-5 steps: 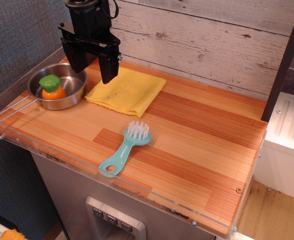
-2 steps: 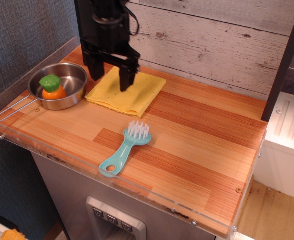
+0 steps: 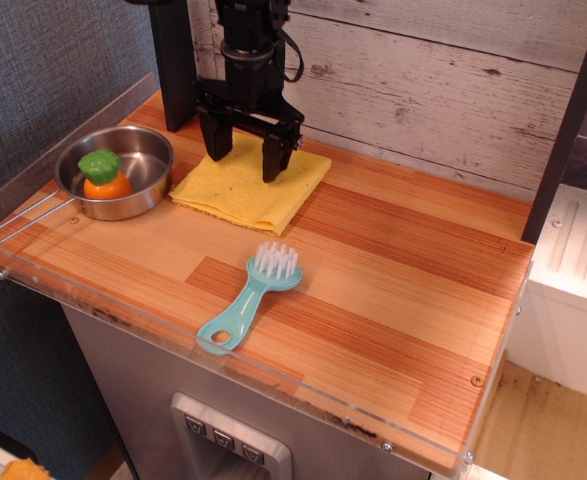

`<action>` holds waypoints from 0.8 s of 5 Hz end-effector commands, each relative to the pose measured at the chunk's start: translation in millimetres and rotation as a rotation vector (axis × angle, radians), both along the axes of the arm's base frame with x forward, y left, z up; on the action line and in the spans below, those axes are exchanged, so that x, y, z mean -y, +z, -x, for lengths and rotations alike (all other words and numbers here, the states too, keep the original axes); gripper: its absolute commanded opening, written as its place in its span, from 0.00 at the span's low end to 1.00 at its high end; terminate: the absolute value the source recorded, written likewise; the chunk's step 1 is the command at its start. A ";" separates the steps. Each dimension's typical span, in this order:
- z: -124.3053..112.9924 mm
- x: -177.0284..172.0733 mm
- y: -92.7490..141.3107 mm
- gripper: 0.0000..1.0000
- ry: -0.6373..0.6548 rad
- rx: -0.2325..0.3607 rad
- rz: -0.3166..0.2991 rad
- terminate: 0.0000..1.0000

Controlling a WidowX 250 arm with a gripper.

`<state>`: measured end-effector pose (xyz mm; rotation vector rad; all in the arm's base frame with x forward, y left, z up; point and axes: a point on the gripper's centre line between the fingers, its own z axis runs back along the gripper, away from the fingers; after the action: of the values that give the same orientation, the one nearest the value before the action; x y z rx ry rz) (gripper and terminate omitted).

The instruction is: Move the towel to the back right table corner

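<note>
The yellow folded towel lies flat on the wooden table at the back left, beside the steel pan. My black gripper hangs over the towel's back half with its two fingers apart, tips at or just above the cloth. It is open and holds nothing. The back edge of the towel is partly hidden behind the fingers.
A steel pan with an orange and green toy vegetable stands left of the towel. A teal dish brush lies in front of it. A white plank wall runs along the back; a dark post stands at the back right corner.
My gripper has moved right, from beside the pan to over the towel, and come down toward it. The towel has not moved.
</note>
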<state>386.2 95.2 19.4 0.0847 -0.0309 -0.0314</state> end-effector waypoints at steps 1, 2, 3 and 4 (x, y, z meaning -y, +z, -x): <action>-3.3 -4.2 -1.9 1.00 0.010 0.025 0.039 0.00; 3.6 9.1 -8.3 1.00 -0.018 0.009 0.040 0.00; 2.0 35.0 -7.5 1.00 -0.058 0.027 0.064 0.00; -2.5 67.3 -3.9 1.00 -0.089 0.050 0.078 0.00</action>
<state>387.0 39.7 8.0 0.0080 -0.0624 -0.0881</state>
